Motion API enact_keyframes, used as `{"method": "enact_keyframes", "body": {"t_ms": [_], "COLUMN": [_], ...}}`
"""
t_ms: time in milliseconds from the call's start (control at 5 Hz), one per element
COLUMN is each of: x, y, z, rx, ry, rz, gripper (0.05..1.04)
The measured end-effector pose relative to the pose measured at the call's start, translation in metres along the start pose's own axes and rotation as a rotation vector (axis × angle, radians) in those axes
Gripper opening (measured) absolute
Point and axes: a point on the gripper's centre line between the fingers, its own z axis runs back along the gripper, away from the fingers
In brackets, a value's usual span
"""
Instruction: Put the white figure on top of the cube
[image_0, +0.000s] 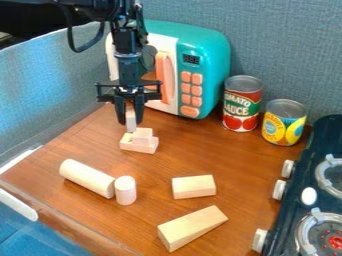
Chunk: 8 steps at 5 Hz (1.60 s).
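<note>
Your main risk from here is a collision at the bottom of the white figure. Its lower end hangs right by the cube, on the cube's left in the view, and you can't tell whether the two touch. Swing sideways at this height and you could shove the cube off the block it seems to rest on, so I'd lift first, then centre over the cube.

The second risk is the release. The figure is slim and the cube's top is small, so letting go off-centre, or from too high, could tip it over. Press down too hard and the whole little stack may slide on the counter. The camera's slant makes depth hard to judge too: the figure may look lined up with the cube while being behind it.

As for your tool, it appears narrowed onto the figure, a finger on each side, so treat the piece as held. The figure is upright between the fingertips, with its lower part sticking out below them. That lower part will meet the cube before your fingers do, which should help you set it down gently.
</note>
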Motion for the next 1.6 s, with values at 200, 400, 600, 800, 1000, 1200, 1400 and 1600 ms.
{"method": "enact_keyframes", "body": {"t_ms": [200,400,600,800,1000,1200,1400,1600], "x": [0.001,0.010,0.021,0.021,0.021,0.019,0.020,0.022], "y": [-0.002,-0.015,-0.033,-0.036,-0.036,-0.036,-0.034,-0.030], "z": [-0.012,-0.014,-0.017,-0.016,-0.013,-0.013,-0.007,-0.009], "rx": [0.019,0.049,0.088,0.086,0.079,0.077,0.056,0.064], "ry": [0.022,-0.006,-0.056,-0.061,-0.055,-0.042,-0.030,-0.006], "rz": [-0.017,-0.064,-0.132,-0.125,-0.118,-0.110,-0.100,-0.090], "gripper": [0.294,0.294,0.294,0.294,0.294,0.294,0.294,0.294]}}
